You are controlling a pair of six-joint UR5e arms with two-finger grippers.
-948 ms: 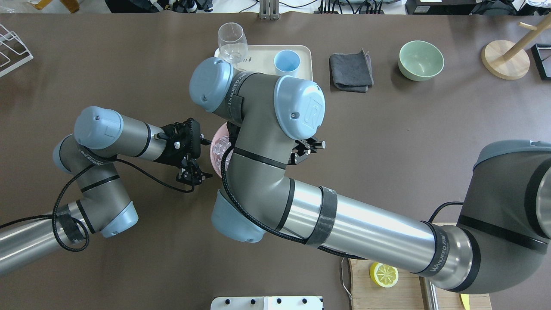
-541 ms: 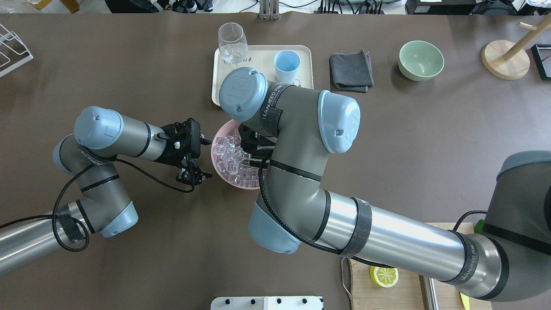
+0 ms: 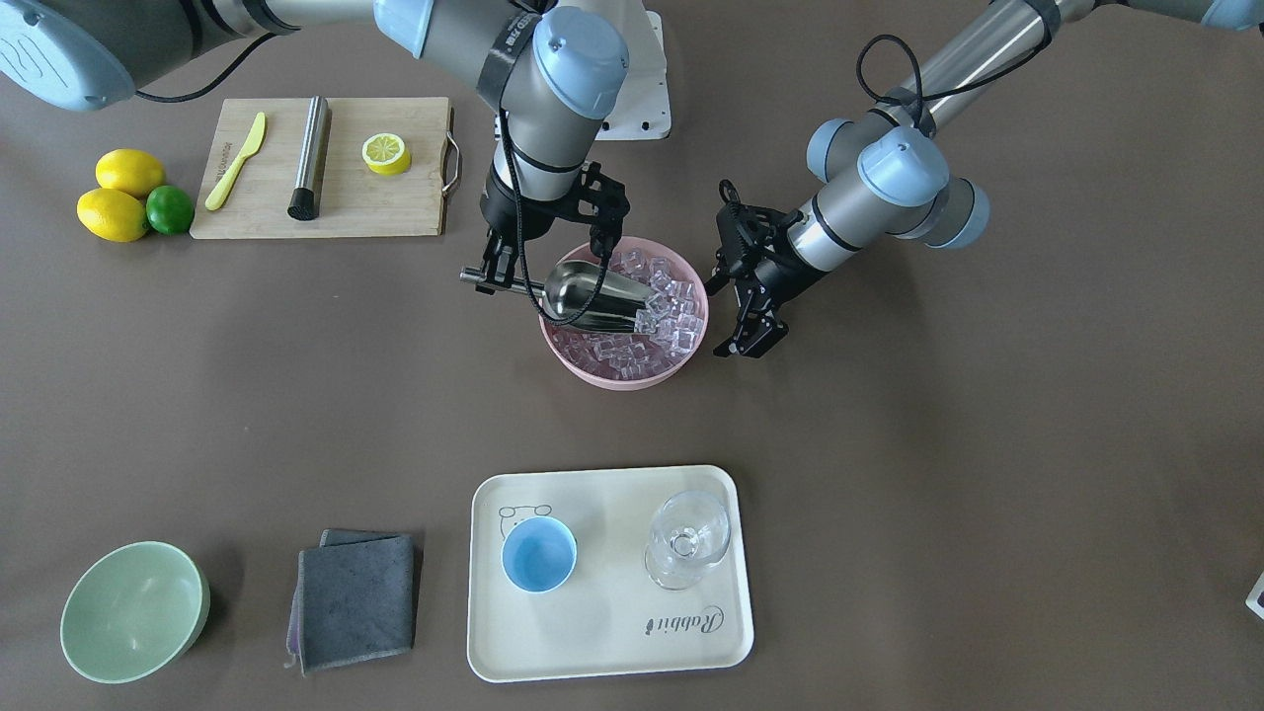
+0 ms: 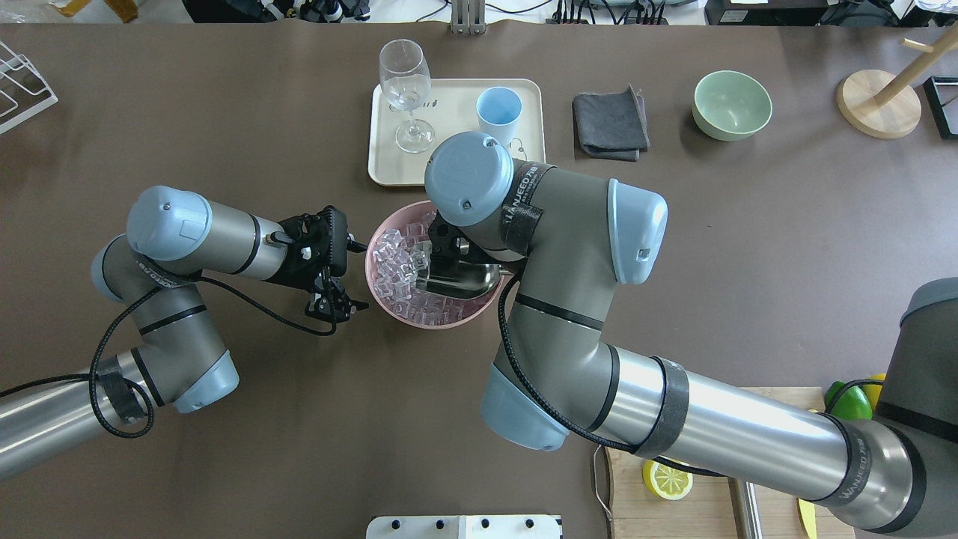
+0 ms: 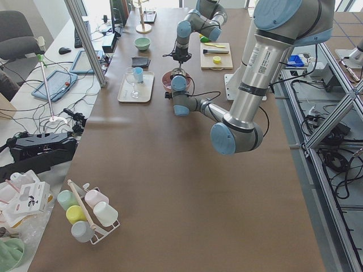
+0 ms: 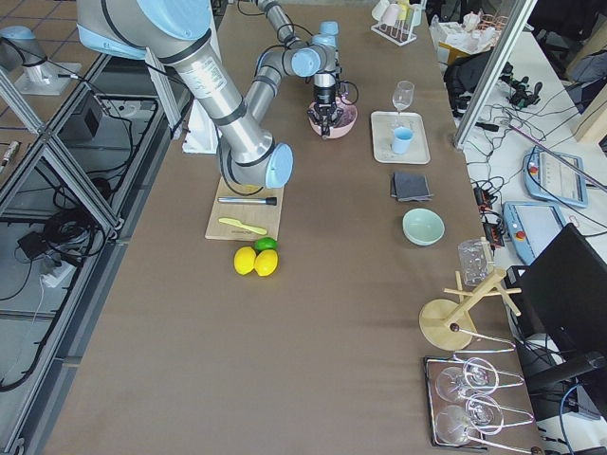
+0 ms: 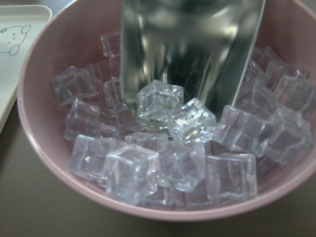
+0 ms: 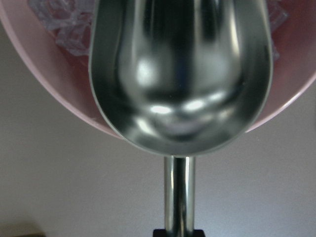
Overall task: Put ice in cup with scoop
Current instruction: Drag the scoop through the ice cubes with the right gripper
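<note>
Now in the round pink bowl (image 3: 617,381): shiny steel scoop (image 3: 592,294), trough mirror-bright.
Long axis across the table (image 3: 987,444), mouth tipped down into small clear ice cubes (image 3: 676,311), toward spread-fingered left gripper (image 3: 750,336) beside the bowl; short handle clamped in right gripper (image 3: 499,272); light blue cup (image 3: 538,555) well apart.

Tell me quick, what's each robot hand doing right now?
Left gripper: open, holding nothing, beside the bowl.
Right gripper: shut on the scoop handle, scoop in the ice.
</note>
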